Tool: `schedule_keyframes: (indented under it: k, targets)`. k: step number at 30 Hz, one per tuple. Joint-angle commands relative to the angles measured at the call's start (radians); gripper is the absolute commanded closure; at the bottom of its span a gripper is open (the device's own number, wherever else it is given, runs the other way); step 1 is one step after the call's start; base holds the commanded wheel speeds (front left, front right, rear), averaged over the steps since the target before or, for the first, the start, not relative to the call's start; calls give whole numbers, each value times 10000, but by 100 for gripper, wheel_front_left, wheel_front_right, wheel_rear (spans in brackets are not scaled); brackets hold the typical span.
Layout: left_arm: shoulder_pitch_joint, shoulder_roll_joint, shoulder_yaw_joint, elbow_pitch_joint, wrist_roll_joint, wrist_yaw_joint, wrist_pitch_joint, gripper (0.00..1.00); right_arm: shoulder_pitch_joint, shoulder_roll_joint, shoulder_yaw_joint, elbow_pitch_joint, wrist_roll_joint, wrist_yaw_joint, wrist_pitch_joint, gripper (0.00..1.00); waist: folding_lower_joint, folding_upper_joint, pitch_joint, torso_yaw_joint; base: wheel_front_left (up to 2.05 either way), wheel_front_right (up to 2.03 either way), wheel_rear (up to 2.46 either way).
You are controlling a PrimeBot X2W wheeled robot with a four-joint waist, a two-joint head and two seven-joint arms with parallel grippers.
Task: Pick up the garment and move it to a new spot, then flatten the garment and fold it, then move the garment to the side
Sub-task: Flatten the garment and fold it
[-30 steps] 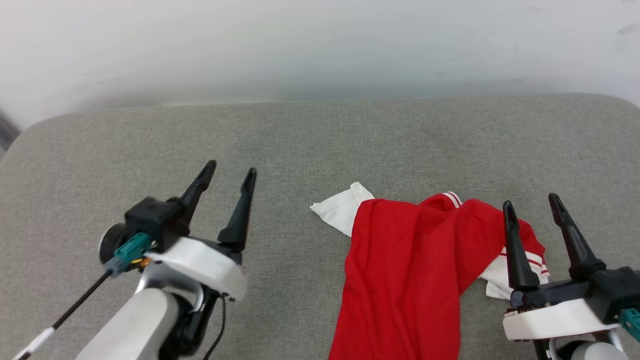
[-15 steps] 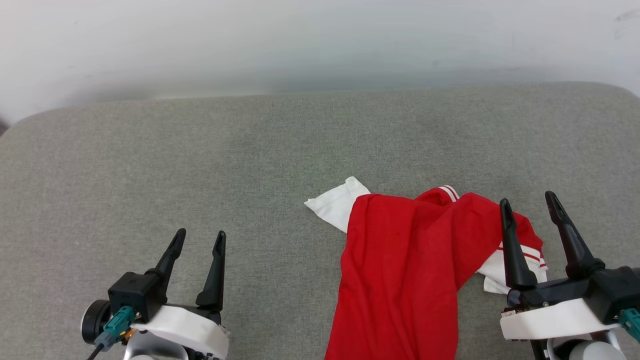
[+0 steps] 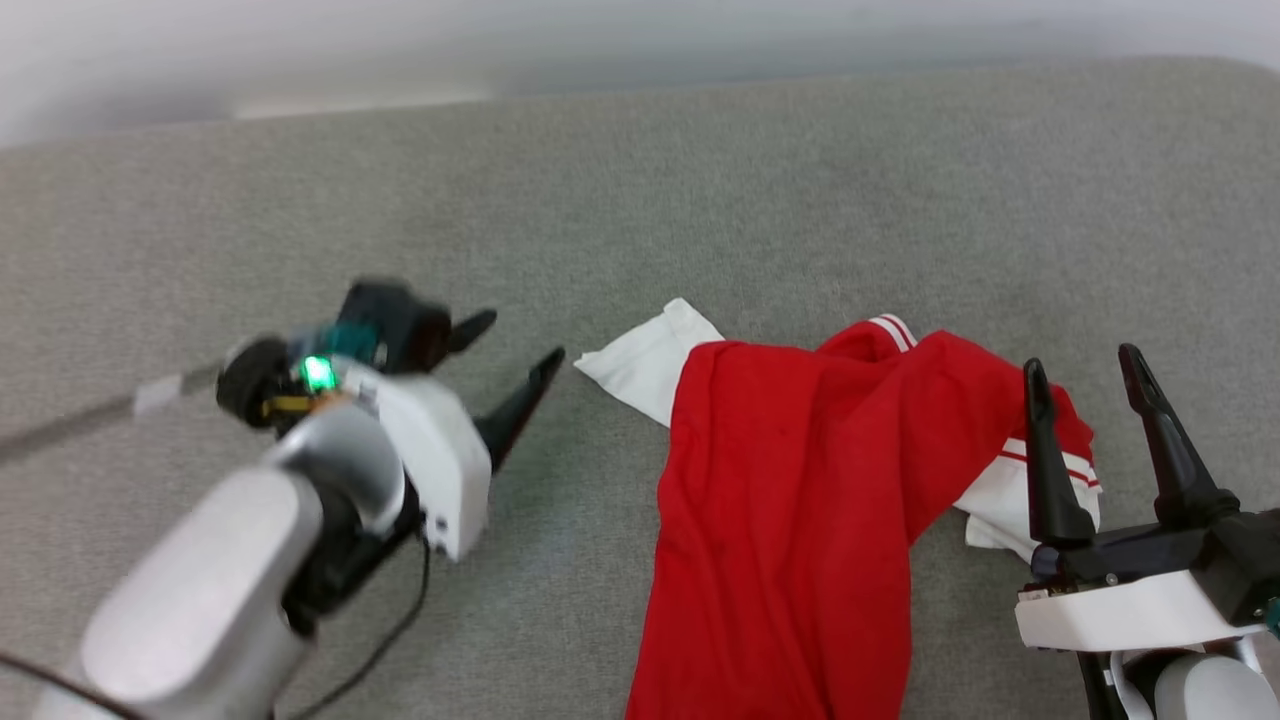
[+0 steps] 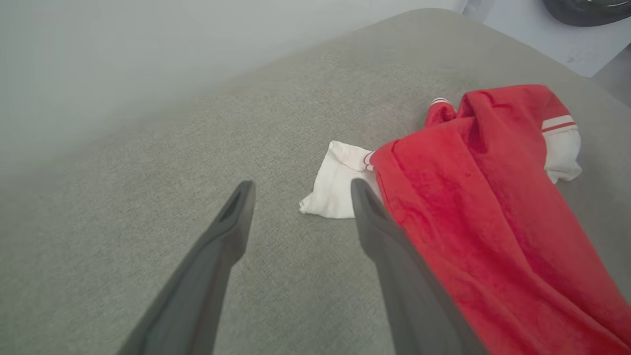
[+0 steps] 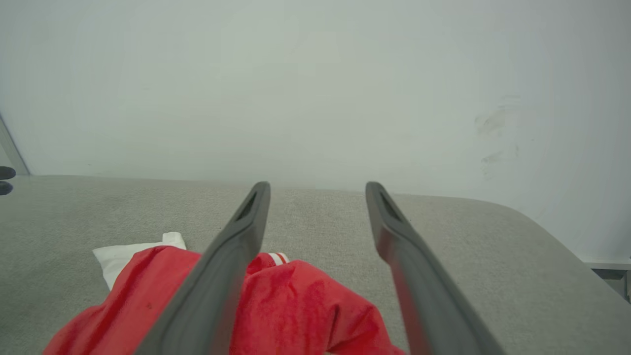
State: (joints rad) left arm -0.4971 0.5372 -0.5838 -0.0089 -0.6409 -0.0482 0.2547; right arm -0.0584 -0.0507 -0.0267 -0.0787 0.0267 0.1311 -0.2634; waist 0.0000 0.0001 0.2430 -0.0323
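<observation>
Grey cushion (image 3: 700, 200): left jaws, apart, have swung toward the garment (image 3: 790, 480); right jaws apart too.

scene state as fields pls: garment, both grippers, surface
garment: red jersey, crumpled, unfolded, lying on the surface
white sleeve: sticks out toward the robot's left
left gripper: open, empty, fingers aimed at the white sleeve, close beside it; contact unclear
right gripper: open, empty, over the garment's right end
surface: grey fabric cushion
task stage: garment not yet grasped
</observation>
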Motion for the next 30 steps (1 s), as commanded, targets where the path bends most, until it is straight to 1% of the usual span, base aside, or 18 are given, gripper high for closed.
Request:
schedule_keyframes:
  k: [1, 2, 5, 8, 10, 12, 14, 19, 22, 23, 24, 25, 28, 30]
  targets:
    - [-583, 85, -148, 122, -302, -210, 792, 0, -148, 7, -5, -41, 57, -7, -18, 0, 0, -1, 378, -216, 0, 0, 0]
    - [-949, 78, -273, 225, -544, -352, 1426, 0, -196, 7, -2, -45, 81, -7, -18, 0, 0, -1, 475, -271, 0, 0, 0]
    - [-1992, 104, -519, 681, -1135, -543, 3049, 0, -326, 9, 87, -62, 152, -7, -18, 0, 0, -1, 752, -469, 0, 0, 0]
    - [-2646, -45, -771, 1261, -1704, -616, 4368, 0, -448, 7, 128, -60, 164, -7, -20, 0, 0, -1, 995, -677, 0, 0, 0]
    - [-3002, -70, -921, 1557, -1871, -644, 4982, 0, -517, 7, 130, -78, 226, -7, -20, 0, 0, -1, 1135, -819, 0, 0, 0]
    - [-3306, -69, -1061, 1827, -1872, -670, 5320, 0, -482, 7, 94, -47, 239, -7, -20, 0, 0, -1, 1259, -942, 0, 0, 0]
    - [-3473, -187, -1187, 2090, -1891, -705, 5447, 0, -515, 7, 66, -25, 242, -7, -18, 0, 0, -1, 1378, -1035, 0, 0, 0]
    - [-3757, -465, -1418, 2898, -1750, -732, 5281, 0, -631, 7, 138, 5, 293, -7, -18, 0, 0, -1, 1570, -1218, 0, 0, 0]
    - [-3758, -542, -1758, 3300, -1607, -761, 5182, 0, -655, 7, 141, 5, 312, -7, -18, 0, 0, -1, 1638, -1265, 0, 0, 0]
    - [-3740, -531, -1863, 3401, -1575, -778, 5166, 51, -644, 7, 133, 1, 308, -7, -20, 0, 0, -1, 1651, -1268, 0, 0, 0]
    - [-3730, -489, -1964, 3500, -1552, -793, 5096, 84, -635, 7, 121, -3, 301, -7, -19, 0, 0, -1, 1659, -1264, 0, 0, 0]
    - [-3718, -428, -2081, 3556, -1530, -797, 5028, 100, -629, 7, 100, -5, 289, -7, -19, 0, 0, -1, 1656, -1249, 0, 0, 0]
    - [-3787, -238, -2267, 3543, -1353, -804, 4411, 100, -583, 7, 9, 46, 215, -7, -19, 0, 0, -1, 1564, -1124, 0, 0, 0]
    - [-3915, -73, -2349, 3443, -1223, -802, 3768, 100, -563, 7, 15, 79, 145, -7, -18, 0, 0, -1, 1436, -1016, 0, 0, 0]
